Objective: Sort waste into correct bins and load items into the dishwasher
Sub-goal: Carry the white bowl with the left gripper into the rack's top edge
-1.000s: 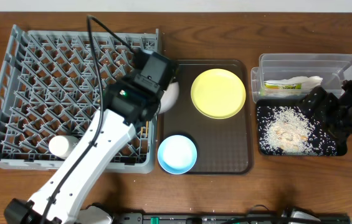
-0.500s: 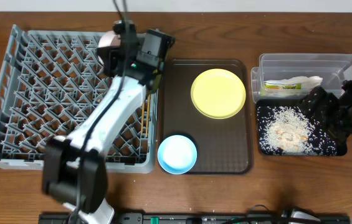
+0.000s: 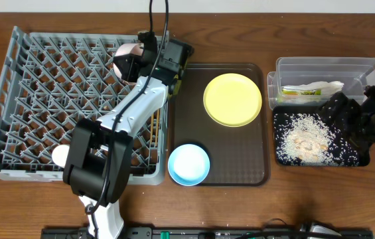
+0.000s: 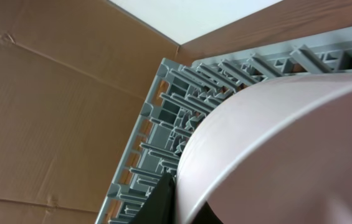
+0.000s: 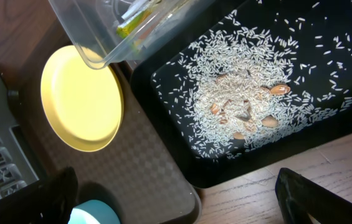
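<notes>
My left gripper (image 3: 136, 58) is shut on the rim of the white bowl (image 3: 125, 60) and holds it tilted over the back right part of the grey dish rack (image 3: 41, 99). In the left wrist view the bowl (image 4: 275, 143) fills the lower right of the frame, with the gripper (image 4: 179, 194) on its rim and the rack (image 4: 182, 112) behind. The yellow plate (image 3: 232, 99) and the light blue bowl (image 3: 188, 164) lie on the brown tray (image 3: 240, 174). The chopsticks (image 3: 154, 127) lie in the rack's right edge. My right gripper (image 3: 341, 111) is open and empty over the black tray (image 3: 356, 159) of rice (image 3: 305, 139).
The clear tub (image 3: 326, 66) behind the black tray holds the white napkin and the green-and-orange wrapper (image 3: 300, 91). A white round object (image 3: 60, 154) sits in the rack's front left. The right wrist view shows the plate (image 5: 82, 99), the rice (image 5: 244, 99) and the tub (image 5: 119, 25).
My left arm has carried the white bowl from the rack's right edge beside the brown tray down and back over the rack's far part. The right arm has not moved.
</notes>
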Motion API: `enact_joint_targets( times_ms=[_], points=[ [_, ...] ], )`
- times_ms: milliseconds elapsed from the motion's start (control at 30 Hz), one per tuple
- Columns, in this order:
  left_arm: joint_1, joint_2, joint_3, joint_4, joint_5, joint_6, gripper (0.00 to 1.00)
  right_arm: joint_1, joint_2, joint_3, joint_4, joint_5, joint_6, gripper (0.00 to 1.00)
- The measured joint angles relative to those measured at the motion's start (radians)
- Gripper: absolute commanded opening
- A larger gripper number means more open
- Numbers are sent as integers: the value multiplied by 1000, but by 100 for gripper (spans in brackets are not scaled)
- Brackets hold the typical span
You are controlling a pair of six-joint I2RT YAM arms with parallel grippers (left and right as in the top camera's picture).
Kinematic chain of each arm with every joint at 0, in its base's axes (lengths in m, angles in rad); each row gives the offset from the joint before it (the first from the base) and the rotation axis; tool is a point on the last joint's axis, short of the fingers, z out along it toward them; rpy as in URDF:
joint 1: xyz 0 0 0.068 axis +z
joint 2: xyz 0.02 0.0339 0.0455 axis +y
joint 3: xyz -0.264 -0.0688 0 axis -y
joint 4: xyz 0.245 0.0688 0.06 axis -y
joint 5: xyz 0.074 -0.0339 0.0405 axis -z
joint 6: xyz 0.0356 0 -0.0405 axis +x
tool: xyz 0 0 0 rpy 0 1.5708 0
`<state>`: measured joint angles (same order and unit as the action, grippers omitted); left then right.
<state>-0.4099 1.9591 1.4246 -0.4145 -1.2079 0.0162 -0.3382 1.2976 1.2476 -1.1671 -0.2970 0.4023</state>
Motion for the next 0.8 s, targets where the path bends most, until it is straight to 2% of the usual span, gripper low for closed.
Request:
enact_joint_targets(
  times_ms=[367,800],
  points=[
    [-14,1,-5,-6,-34,9,8,0,0,0,0,0,0,99],
    [19,1,-6,-1,-3,11,9,0,0,0,0,0,0,99]
  ],
)
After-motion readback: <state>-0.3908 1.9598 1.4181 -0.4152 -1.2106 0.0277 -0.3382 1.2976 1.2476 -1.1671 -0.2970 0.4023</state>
